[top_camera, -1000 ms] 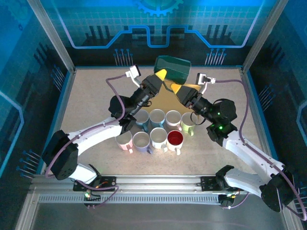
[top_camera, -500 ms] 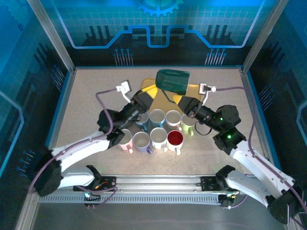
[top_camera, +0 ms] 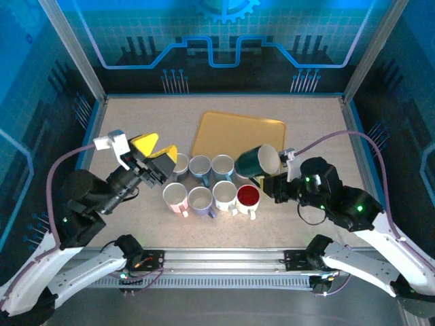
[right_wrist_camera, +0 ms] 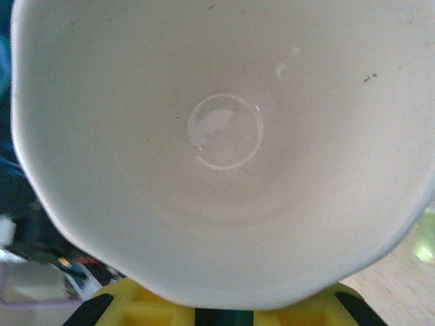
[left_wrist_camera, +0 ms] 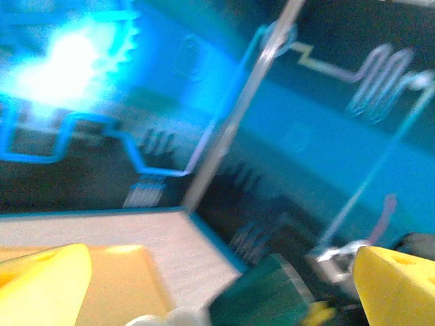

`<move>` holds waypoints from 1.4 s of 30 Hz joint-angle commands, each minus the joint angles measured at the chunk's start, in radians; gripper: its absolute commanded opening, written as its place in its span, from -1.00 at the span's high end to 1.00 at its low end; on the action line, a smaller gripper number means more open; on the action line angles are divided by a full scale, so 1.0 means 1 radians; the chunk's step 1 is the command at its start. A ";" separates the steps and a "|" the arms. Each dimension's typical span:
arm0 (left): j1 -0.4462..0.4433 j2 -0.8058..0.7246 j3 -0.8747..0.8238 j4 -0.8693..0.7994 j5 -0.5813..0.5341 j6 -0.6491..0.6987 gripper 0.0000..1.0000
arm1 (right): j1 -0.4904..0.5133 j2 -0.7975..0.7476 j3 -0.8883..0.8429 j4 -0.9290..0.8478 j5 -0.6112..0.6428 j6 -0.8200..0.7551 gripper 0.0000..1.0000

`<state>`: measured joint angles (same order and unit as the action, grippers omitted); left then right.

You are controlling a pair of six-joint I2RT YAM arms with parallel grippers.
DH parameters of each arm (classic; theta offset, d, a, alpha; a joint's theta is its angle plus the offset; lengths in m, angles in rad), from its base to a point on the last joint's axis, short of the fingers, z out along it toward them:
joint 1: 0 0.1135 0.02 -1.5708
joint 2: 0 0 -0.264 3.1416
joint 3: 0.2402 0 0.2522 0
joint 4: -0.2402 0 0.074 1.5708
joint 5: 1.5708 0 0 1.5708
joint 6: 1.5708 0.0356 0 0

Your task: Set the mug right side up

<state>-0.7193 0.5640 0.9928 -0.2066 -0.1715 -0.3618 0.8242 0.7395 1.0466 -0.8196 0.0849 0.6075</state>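
Note:
The dark green mug [top_camera: 255, 161] with a white inside hangs tilted on its side over the right end of the mug cluster, its mouth facing right. My right gripper [top_camera: 266, 178] is shut on its handle. In the right wrist view the white inside [right_wrist_camera: 224, 136] looms close, and the green handle sits between the yellow fingers [right_wrist_camera: 122, 309]. My left gripper [top_camera: 155, 150] stands open at the left of the cluster, holding nothing. The left wrist view is blurred: wide-apart yellow fingertips [left_wrist_camera: 41, 278] and the green mug [left_wrist_camera: 265, 302] low between them.
Several upright mugs [top_camera: 200, 199] stand in two rows at the table's middle, one with a red inside [top_camera: 248, 196]. A yellow tray [top_camera: 238, 132] lies behind them. Frame posts and blue walls close in the table on three sides.
My left gripper opened, let go of the green mug and drew back to the left. My right arm carried the mug from over the tray down and nearer, above the cluster's right end.

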 commanded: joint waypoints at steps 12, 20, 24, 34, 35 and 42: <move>-0.004 -0.109 -0.174 -0.194 -0.250 0.214 -0.98 | 0.262 0.136 0.230 -0.690 0.487 0.117 1.00; -0.005 -0.108 -0.213 -0.169 -0.248 0.219 -0.98 | 0.263 0.129 0.083 -0.646 0.405 0.185 1.00; -0.003 -0.111 -0.214 -0.168 -0.246 0.228 -0.98 | 0.263 0.064 -0.054 -0.478 0.327 0.195 1.00; -0.004 -0.117 -0.235 -0.154 -0.243 0.233 -0.98 | 0.265 0.097 -0.256 -0.266 0.315 0.216 1.00; -0.004 -0.116 -0.238 -0.153 -0.241 0.232 -0.98 | 0.265 0.103 -0.267 -0.245 0.315 0.216 1.00; -0.003 -0.113 -0.245 -0.149 -0.241 0.229 -0.98 | 0.257 0.172 -0.335 -0.132 0.303 0.230 1.00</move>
<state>-0.7193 0.4572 0.7616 -0.3832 -0.4004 -0.1505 1.0790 0.9066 0.7227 -1.0508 0.3580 0.8124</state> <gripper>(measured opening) 0.990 0.184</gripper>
